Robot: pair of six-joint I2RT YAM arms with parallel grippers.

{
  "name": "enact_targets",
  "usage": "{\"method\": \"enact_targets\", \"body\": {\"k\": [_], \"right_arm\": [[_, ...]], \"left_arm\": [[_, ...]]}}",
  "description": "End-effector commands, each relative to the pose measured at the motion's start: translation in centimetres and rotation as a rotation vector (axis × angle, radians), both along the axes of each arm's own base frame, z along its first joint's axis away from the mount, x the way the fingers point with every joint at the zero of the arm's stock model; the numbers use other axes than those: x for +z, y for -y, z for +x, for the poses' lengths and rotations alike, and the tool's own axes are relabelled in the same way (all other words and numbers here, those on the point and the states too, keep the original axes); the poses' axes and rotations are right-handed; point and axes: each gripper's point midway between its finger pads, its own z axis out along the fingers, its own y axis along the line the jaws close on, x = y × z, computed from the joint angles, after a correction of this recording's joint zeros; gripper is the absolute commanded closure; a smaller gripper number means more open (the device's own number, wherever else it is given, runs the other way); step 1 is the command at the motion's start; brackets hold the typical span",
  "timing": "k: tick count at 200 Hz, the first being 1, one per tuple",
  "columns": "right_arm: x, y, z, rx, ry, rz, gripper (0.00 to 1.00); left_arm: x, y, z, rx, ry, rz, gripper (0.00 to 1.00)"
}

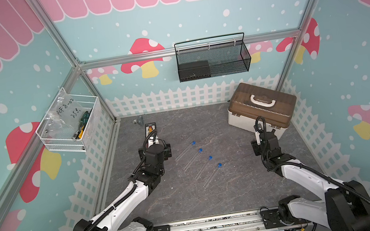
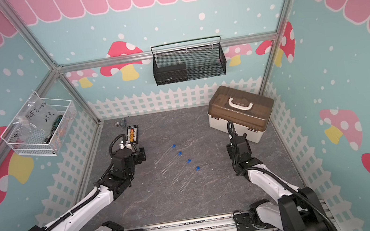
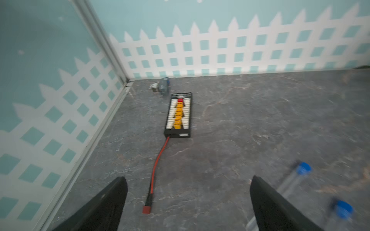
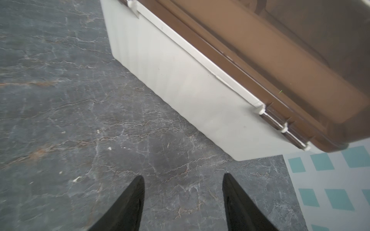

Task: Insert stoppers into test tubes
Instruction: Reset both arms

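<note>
- Grey marbled tabletop (image 1: 238,187) inside a booth papered with mushrooms; a white plastic case with a brown lid (image 1: 238,103) stands in the far corner at 2 o'clock.
- Four slender, clear, colourless test tubes (image 1: 184,151) lie flat mid-table. They are parallel and apart, staggered in a row running toward about 5 o'clock.
- Long axis of each tube: 8 o'clock to 2 o'clock, with the mouths pointing to 2 o'clock.
- Small bright blue cylindrical stoppers (image 1: 193,143) sit one at each mouth. Judged inserted; how deep they seat is too small to tell.
- Left gripper (image 3: 188,178): jaws spread wide, nothing between them. The tubes lie near, at its 3 o'clock. In the left wrist view two blue-capped ends show, blurred, beside one finger.
- Right gripper (image 4: 182,176): jaws apart and empty, facing the case. The tubes are at its 9 o'clock, well apart.
- Left arm is the nearer. Judgement: any further press on a stopper would run along the axis, from 2 toward 8 o'clock.
</note>
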Motion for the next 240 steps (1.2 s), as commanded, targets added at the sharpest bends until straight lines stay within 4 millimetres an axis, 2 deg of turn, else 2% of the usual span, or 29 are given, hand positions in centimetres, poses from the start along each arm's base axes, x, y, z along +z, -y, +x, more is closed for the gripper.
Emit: {"method": "enact_targets", "body": {"k": [1,40,51,71,86,98,116,124,125,126,127,130,132,137,148,172,237,240], "right_arm": [[1.9,0.3,2.3,0.031,0.157,0.026,0.39],[0.4,0.6,3.4,0.055,0.235,0.052,0.39],[0.5,0.4,3.8,0.081,0.252,0.063,0.39],[-0.6,0.5,4.0,0.085,0.245,0.076,0.39],[-1.6,1.3,4.0,0.060,0.256,0.093,0.38],[-1.8,2.0,4.2,0.024,0.254,0.105,0.37],[-1.9,2.5,4.4,0.007,0.246,0.125,0.35],[-2.0,2.5,4.3,0.004,0.233,0.125,0.30],[-2.0,2.5,4.3,0.004,0.231,0.124,0.27],[-2.0,2.5,4.3,0.003,0.231,0.124,0.20],[-2.0,2.5,4.3,0.003,0.232,0.124,0.08],[-2.0,2.5,4.3,0.005,0.235,0.125,0.02],[-2.0,2.6,4.4,0.004,0.238,0.126,0.02],[-1.9,2.5,4.3,0.007,0.243,0.125,0.01],[-1.9,2.6,4.3,0.004,0.241,0.123,0.01],[-2.0,2.6,4.3,0.004,0.239,0.124,0.01],[-2.0,2.5,4.3,0.008,0.242,0.122,0.01],[-2.0,2.5,4.3,0.008,0.241,0.122,0.01]], "left_arm": [[0.3,-2.2,0.1,0.038,0.097,-0.035,0.01],[-1.4,-5.8,-0.4,0.093,0.182,-0.034,0.01],[-1.9,-5.8,-0.3,0.075,0.202,-0.053,0.01],[-2.8,-5.6,-0.3,0.056,0.239,-0.061,0.01],[-3.4,-5.5,0.0,0.041,0.260,-0.053,0.01],[-3.3,-5.0,0.6,0.014,0.271,-0.021,0.01],[-3.7,-5.4,1.5,0.029,0.278,-0.016,0.01],[-4.6,-5.6,1.7,0.039,0.272,-0.018,0.01],[-4.6,-5.6,1.7,0.040,0.274,-0.019,0.01],[-4.7,-5.6,1.7,0.040,0.274,-0.020,0.01],[-4.8,-5.6,1.7,0.039,0.276,-0.021,0.01],[-5.3,-5.6,1.7,0.039,0.272,-0.021,0.01],[-5.5,-5.6,1.8,0.038,0.274,-0.021,0.01],[-5.8,-5.5,1.8,0.032,0.287,-0.011,0.01],[-4.9,-5.6,1.5,0.050,0.331,0.000,0.01],[-5.5,-6.5,2.4,0.097,0.271,-0.016,0.01],[-6.0,-6.5,3.7,0.093,0.208,-0.016,0.01],[-6.4,-6.6,3.9,0.086,0.180,-0.025,0.01]]}}
